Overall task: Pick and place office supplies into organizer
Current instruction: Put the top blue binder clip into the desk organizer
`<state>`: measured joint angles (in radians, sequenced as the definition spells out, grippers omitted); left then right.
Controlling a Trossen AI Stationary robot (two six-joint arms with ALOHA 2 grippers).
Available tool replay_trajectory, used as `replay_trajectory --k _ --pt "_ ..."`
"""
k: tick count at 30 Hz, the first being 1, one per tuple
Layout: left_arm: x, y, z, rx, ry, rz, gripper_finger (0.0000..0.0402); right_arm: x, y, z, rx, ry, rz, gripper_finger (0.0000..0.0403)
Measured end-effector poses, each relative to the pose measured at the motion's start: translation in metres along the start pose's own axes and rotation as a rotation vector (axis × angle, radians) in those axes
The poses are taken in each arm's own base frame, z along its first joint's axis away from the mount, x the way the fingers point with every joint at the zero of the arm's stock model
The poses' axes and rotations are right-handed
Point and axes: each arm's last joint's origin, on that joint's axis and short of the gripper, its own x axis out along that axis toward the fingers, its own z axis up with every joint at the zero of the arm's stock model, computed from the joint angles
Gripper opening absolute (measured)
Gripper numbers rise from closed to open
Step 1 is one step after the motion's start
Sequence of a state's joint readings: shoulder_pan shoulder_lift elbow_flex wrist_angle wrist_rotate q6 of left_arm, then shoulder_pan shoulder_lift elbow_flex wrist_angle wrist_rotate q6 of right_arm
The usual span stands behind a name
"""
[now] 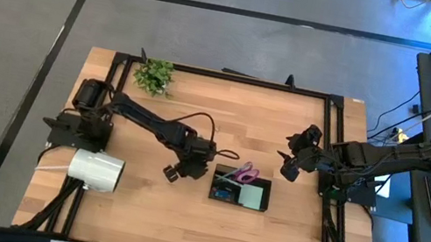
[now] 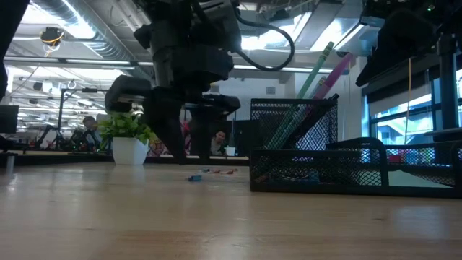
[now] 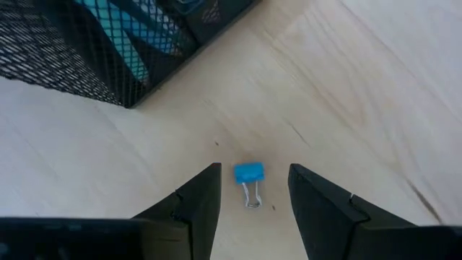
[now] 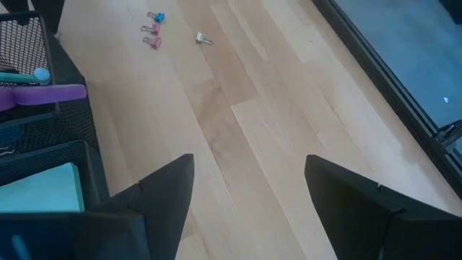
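black mesh forms the organizer, which is set on the wooden table right of centre, seen from above. purple scissors are stood in its rear compartment, handles up, and a pale green pad is laid in its right compartment; blue items are seen in the left compartment, too small to name. in the low view pens are seen leaning upward out of the taller mesh section. the left gripper is held low over the table just left of the organizer, its fingers spread apart, nothing pinched. in the left wrist view a blue clip is seen lying on the wood between the two fingertips, touched by neither, with the organizer's mesh corner near it. the right gripper is held above the table to the right of the organizer, well apart from the left one, fingers likewise spread and empty. in the right wrist view a small group of clips, blue and pink, is seen on bare wood beyond the organizer, with one pale clip just beside the group; the scissors' purple handle and the pad are visible inside the mesh. a white roll is laid at the table's left edge, and a green plant is placed at the far edge.
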<state>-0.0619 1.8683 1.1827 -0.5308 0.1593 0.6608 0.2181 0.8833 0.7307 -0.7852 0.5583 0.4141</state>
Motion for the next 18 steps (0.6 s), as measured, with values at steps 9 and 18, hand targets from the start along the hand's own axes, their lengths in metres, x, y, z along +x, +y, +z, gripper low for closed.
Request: replay_trajectory --k 9,18 --pt "0.008 -0.002 0.001 -0.021 0.01 -0.007 0.0157 0.0 0.0 0.0 -0.004 0.002 -0.001 0.0268" --pt "0.016 -0.001 0.0 -0.049 0.019 -0.009 0.0157 0.0 0.0 0.0 -0.006 0.002 -0.001 0.0268"
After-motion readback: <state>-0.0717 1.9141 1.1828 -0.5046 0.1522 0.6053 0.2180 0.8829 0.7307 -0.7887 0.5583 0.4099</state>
